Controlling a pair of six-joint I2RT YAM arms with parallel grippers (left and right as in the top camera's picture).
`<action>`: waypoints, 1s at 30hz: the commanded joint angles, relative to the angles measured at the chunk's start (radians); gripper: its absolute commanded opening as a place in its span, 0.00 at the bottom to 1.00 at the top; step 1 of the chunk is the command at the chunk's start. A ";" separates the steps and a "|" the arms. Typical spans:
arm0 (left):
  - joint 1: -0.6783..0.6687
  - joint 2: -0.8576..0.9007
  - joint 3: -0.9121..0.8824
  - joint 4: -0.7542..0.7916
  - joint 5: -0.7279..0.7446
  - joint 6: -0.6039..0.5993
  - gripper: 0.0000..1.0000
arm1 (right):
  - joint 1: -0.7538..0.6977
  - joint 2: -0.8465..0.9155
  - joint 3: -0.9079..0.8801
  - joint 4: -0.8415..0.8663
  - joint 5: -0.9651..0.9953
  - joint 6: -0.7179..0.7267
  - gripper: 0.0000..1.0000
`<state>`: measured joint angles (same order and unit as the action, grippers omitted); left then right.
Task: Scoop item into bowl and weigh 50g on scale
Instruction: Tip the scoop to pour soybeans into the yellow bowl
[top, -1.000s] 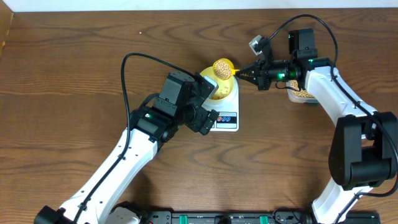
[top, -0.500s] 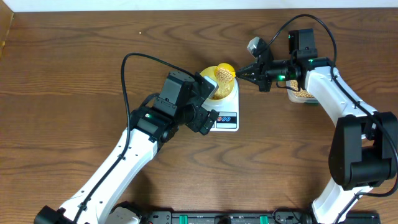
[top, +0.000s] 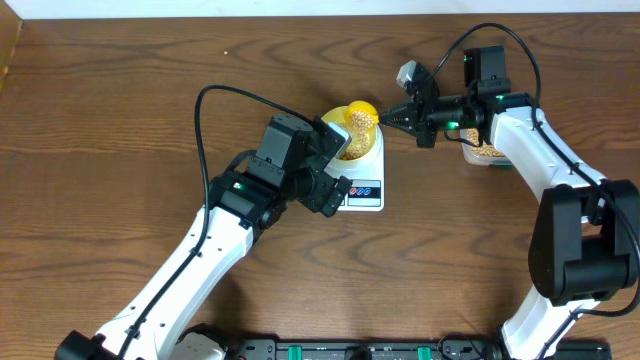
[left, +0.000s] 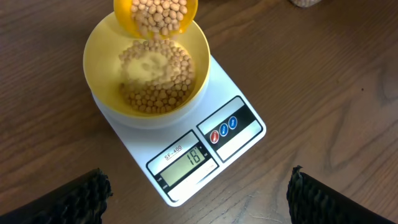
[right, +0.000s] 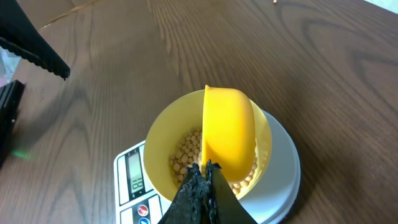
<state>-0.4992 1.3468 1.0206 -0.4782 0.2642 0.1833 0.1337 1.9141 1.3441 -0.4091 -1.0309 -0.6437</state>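
The pale yellow bowl (left: 94, 62) sits on the white scale (left: 239, 146), whose display reads 18. Tan beans (left: 155, 78) cover part of the bowl's floor. My right gripper (right: 204, 169) is shut on the handle of a bright yellow scoop (right: 229, 134), which is tipped on its side over the bowl. The left wrist view shows beans falling from the scoop (left: 157, 15) into the bowl. My left gripper (left: 199, 193) hangs open just in front of the scale's display edge, holding nothing. From overhead, the scoop (top: 360, 114) is over the bowl (top: 352, 152), with the right gripper (top: 392, 118) beside it.
A clear tub of beans (top: 484, 152) stands to the right of the scale (top: 368, 192), partly under my right arm. The left arm stretches from the front left of the wooden table toward the scale. A black rail runs along the table's front edge.
The scoop has rolled from level, with its heap of beans facing up, onto its side over the bowl, and beans are spilling out. The left arm has not moved.
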 joint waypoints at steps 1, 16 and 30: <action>0.004 0.006 -0.008 -0.003 0.012 -0.002 0.93 | 0.006 0.007 -0.005 0.002 -0.014 -0.054 0.01; 0.004 0.006 -0.008 -0.003 0.012 -0.002 0.93 | 0.058 0.007 -0.005 0.005 0.042 -0.211 0.01; 0.004 0.006 -0.008 -0.003 0.012 -0.002 0.93 | 0.071 0.007 -0.005 0.005 0.135 -0.316 0.01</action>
<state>-0.4995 1.3468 1.0206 -0.4786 0.2642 0.1833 0.1959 1.9141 1.3441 -0.4053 -0.8989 -0.8944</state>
